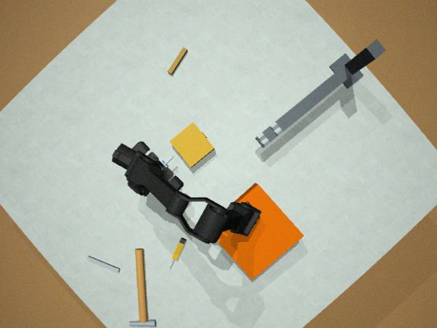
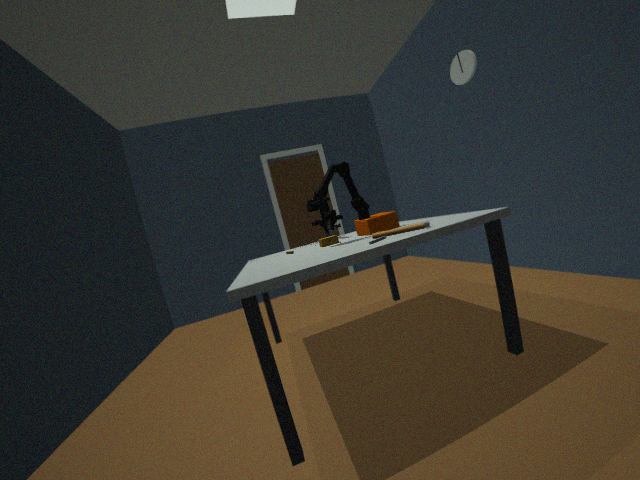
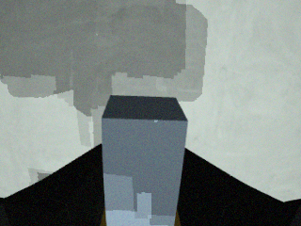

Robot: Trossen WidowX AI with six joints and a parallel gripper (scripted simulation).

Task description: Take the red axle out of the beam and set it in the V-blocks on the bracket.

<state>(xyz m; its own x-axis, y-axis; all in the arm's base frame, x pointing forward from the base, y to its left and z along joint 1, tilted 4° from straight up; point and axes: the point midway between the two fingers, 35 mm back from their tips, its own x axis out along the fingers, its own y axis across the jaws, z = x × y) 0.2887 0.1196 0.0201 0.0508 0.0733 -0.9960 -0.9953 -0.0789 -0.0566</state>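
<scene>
Across the room's tan floor (image 1: 399,21) (image 2: 217,413) stands the pale tabletop (image 1: 70,106) (image 2: 289,268), which carries everything else. The black arm (image 1: 155,180) (image 2: 351,183) rises from an orange box (image 1: 272,240) (image 2: 379,223) and bends over to one side. Well apart from it lies a long grey assembly (image 1: 310,98), with a crosspiece near one end and a narrow, stepped tip at the other. A wooden-handled hammer (image 1: 141,282) (image 2: 400,229) lies flat near the edge. Between the arm's outer end and the grey assembly sits a squat yellow block (image 1: 192,144) (image 2: 328,241). Just beside that block, the claw (image 1: 168,165) (image 2: 330,231) (image 3: 141,154) is grasping a blue-grey piece (image 3: 145,146), apparently above the tabletop. A yellow screwdriver, a thin metal strip (image 1: 103,264) and a little wooden bar (image 1: 177,61) (image 2: 289,252) lie separately. I cannot tell where the red axle is.
</scene>
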